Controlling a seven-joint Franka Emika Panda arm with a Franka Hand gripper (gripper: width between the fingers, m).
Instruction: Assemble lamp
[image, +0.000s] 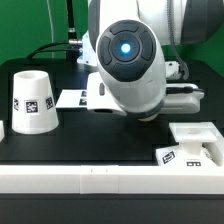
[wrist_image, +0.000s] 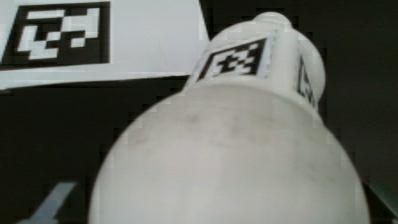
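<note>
- White rounded plastic bulb (wrist_image: 214, 150): fills the wrist view at close range, tagged neck pointing away, just beside the marker board (wrist_image: 80, 40). It is hidden behind the white robot arm (image: 125, 60) in the exterior view.
- Jaws: they are wide open, not yet gripping the bulb; I cannot tell whether they are closing.
- Flat square white plastic base (image: 205, 150): lies on the black surface (image: 110, 145) at the exterior view's right, well apart from the arm.
- White tapered cup-like plastic shade (image: 32, 100): stands at the exterior view's left, untouched.
- Step in hand, as judged: securing the bulb for fitting to the base.
- Next move calls for: a firm hold on the bulb's smooth body, then carrying it over to the base.
</note>
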